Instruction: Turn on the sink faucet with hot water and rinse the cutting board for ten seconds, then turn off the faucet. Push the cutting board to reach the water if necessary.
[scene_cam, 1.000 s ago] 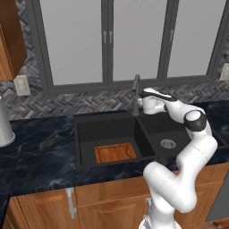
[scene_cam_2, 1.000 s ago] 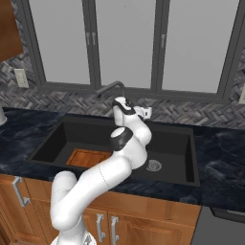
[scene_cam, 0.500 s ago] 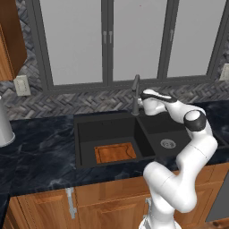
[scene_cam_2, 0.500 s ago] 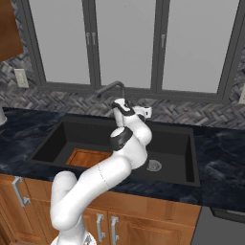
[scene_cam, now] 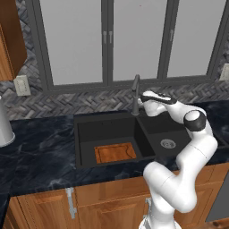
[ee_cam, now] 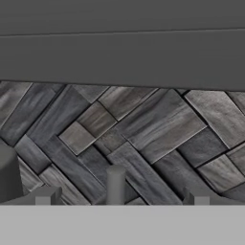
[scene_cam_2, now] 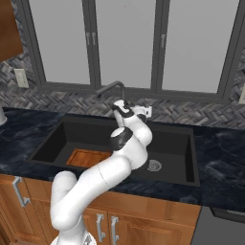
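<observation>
The sink faucet (scene_cam: 135,93) is a slim dark grey post behind the divider of the black sink (scene_cam: 85,123), its spout (scene_cam_2: 107,88) reaching out over the large basin. No water runs from it. My gripper (scene_cam: 142,100) hovers open right beside the faucet's base, on its right, pointing at the back wall. In the hand view a short grey stub (ee_cam: 115,184) stands midway between the open fingertips (ee_cam: 48,195), and the gripper (ee_cam: 122,198) holds nothing. The orange-brown cutting board (scene_cam: 115,153) lies flat on the large basin's floor near its front wall, also seen as the cutting board (scene_cam_2: 88,157).
The smaller basin has a round silver drain (scene_cam: 167,143). Dark marble counter (scene_cam: 36,152) surrounds the sink. Behind it are the herringbone backsplash (ee_cam: 143,129) and the window sill. A silver canister (scene_cam: 3,127) stands at the far left, wooden cabinets below.
The hand has turned and dipped very slightly beside the faucet; jaws stay open. The cutting board has not moved.
</observation>
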### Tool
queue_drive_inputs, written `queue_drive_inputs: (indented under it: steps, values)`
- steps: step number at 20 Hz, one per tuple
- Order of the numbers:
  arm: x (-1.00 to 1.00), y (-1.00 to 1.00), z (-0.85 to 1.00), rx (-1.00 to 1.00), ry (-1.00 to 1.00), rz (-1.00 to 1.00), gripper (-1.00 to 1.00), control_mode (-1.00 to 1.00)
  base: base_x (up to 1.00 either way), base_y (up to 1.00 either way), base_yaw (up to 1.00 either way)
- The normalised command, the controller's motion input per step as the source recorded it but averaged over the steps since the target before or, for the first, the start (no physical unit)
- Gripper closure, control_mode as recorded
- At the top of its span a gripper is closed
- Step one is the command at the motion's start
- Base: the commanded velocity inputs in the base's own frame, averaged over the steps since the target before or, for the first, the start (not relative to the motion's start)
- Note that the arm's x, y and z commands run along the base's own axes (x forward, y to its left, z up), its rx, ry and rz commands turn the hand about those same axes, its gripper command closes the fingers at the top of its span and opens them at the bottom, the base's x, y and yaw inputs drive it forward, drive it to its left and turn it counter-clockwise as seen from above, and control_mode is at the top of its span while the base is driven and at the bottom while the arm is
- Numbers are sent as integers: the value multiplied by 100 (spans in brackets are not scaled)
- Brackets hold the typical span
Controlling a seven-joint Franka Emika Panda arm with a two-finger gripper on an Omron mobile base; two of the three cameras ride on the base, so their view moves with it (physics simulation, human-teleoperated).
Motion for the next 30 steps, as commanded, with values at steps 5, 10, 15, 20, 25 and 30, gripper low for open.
queue_drive_inputs:
  steps: [5,10,15,20,25,30]
  values:
    - [4,0,0,0,0,0,-100,-100,0,0,0]
    - [7,0,0,0,0,0,-100,-100,0,0,0]
    - [5,0,0,0,0,0,-100,-100,0,0,0]
    - [0,0,0,0,0,0,-100,-100,0,0,0]
    - [0,0,0,0,0,0,-100,-100,0,0,0]
    - [9,-7,0,0,0,0,100,-100,0,0,0]
